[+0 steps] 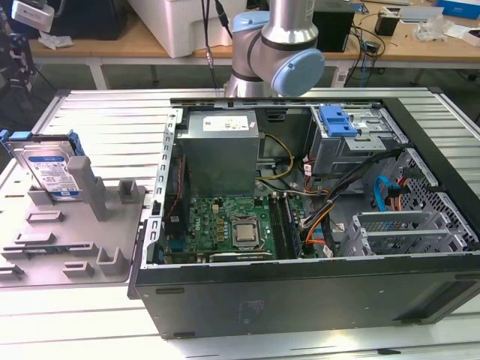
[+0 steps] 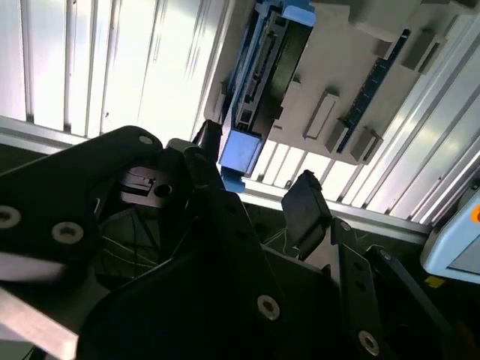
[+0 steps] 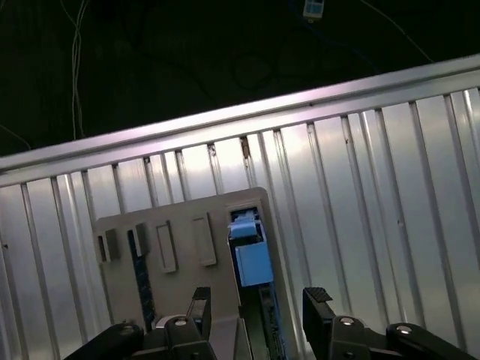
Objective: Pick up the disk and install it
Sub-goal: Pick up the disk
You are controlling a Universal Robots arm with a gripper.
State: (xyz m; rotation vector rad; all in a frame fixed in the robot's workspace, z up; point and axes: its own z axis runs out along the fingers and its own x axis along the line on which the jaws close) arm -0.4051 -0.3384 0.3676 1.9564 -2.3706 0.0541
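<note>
Gripper (image 3: 259,306) hangs partly open and empty over the grey fixture (image 1: 82,225), holding nothing and clear of the disk (image 1: 51,171); the disk stands on edge, leaning, in a slot of that fixture; the open computer case (image 1: 300,225) sits beside the fixture on the ribbed bench (image 1: 97,112).
</note>
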